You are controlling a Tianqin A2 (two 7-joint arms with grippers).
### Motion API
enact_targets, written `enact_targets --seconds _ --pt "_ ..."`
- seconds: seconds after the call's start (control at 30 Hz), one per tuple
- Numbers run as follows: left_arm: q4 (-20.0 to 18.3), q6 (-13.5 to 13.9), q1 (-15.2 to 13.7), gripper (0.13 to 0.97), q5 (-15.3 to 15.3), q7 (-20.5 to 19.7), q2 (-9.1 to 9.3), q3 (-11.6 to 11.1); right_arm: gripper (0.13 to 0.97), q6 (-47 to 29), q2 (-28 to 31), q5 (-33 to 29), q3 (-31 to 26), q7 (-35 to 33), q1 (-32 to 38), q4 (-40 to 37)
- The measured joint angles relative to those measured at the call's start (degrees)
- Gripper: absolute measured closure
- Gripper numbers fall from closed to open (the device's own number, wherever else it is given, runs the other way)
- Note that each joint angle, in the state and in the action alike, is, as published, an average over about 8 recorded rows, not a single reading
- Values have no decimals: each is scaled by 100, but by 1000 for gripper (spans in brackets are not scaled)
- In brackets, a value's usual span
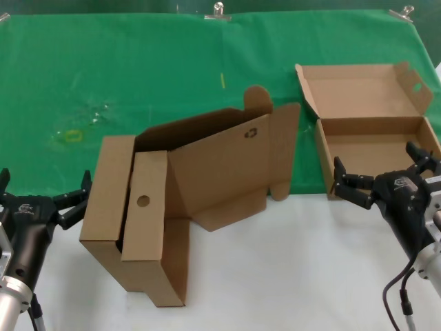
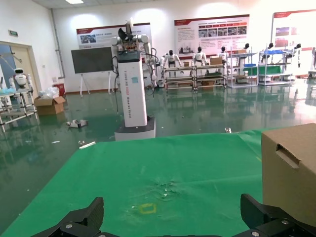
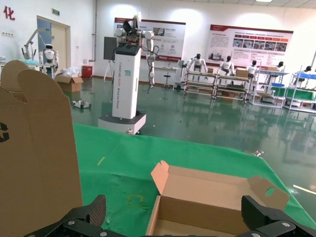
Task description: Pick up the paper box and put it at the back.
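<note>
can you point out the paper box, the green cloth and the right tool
paper box [image 1: 375, 141], head view, bare floor of the open tray
green cloth [image 1: 138, 69], head view, bare stretch at the left
right tool [image 1: 386, 176], head view, midway between its spread fingertips at the box's near wall

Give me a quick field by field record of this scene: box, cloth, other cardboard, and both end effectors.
paper box: open, lid up, on the green cloth, at its front right
right end effector: open, at the box's front edge, not holding
left end effector: open, idle, front left
large cardboard piece: centre, recycling mark
flat carton: round hole, straddling cloth and white tabletop
</note>
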Motion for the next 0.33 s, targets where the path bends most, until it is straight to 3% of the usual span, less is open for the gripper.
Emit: enact_targets --seconds 0.33 --pt "0 0 0 132 0 0 0 0 129 0 0 0 0 0 0 0"
